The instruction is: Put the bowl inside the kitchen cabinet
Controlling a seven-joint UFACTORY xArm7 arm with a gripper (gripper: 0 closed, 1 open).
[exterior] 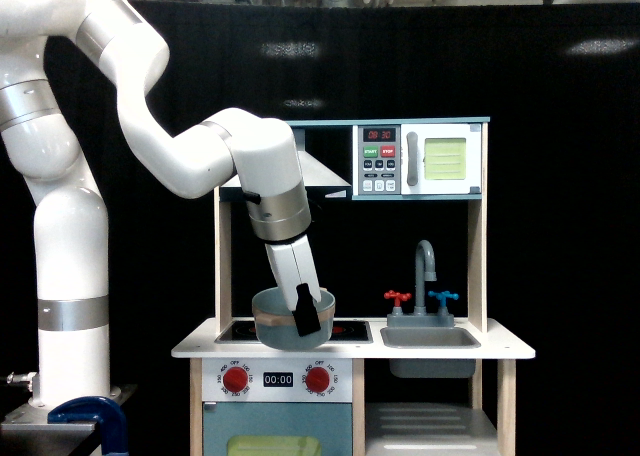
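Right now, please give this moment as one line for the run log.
phase: carrying | fingers: shut on bowl rim | bowl: over stove, tilted | kitchen cabinet: not reached

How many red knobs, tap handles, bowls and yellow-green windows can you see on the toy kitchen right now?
Red stove knobs: 2
Tap handles: 2, one red, one blue
Bowls: 1, the bowl, held by the gripper
Yellow-green windows: 2, microwave and oven door
Total: 7

Glossy white rounded arm segments, silver joint bands, a white tool (pixel 303 321) with black fingertip.
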